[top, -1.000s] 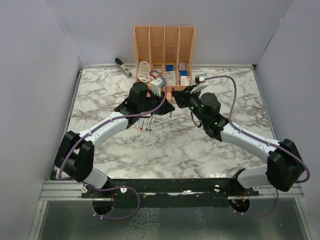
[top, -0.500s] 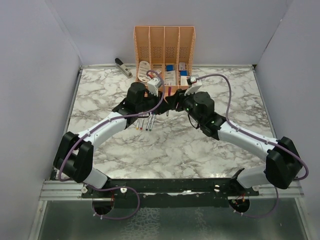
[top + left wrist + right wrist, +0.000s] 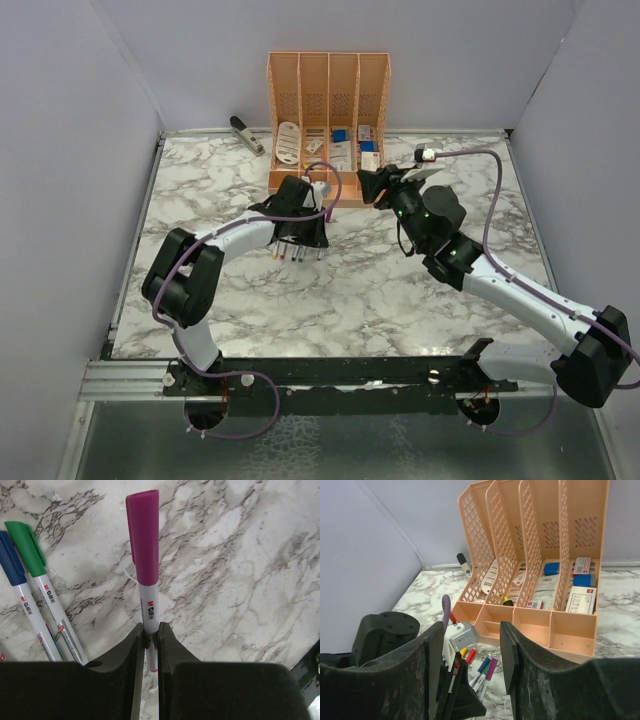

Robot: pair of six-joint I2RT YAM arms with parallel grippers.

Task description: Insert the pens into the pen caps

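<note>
My left gripper (image 3: 150,628) is shut on the white barrel of a pen (image 3: 148,605) that wears a magenta cap (image 3: 144,535). It holds the pen low over the marble, pointing away from the wrist. Beside it lie a green-capped pen (image 3: 30,550) and a blue-capped pen (image 3: 11,560). From above, the left gripper (image 3: 303,238) sits over the row of pens (image 3: 295,254). My right gripper (image 3: 373,187) is open and holds nothing, up to the right of the row. Between its fingers (image 3: 510,655) I see yellow (image 3: 463,653), red (image 3: 471,656), blue (image 3: 483,664) and magenta (image 3: 490,668) caps on pens.
An orange organizer (image 3: 328,75) with white stationery stands at the back centre, just behind both grippers. A grey stapler (image 3: 246,134) lies at the back left by the wall. The left wrist camera housing (image 3: 462,636) sits close to the right gripper's left finger.
The two grippers were together in front of the organizer. The right gripper opened and drew back to the right. The left gripper swung down and left to the row with the magenta pen.
</note>
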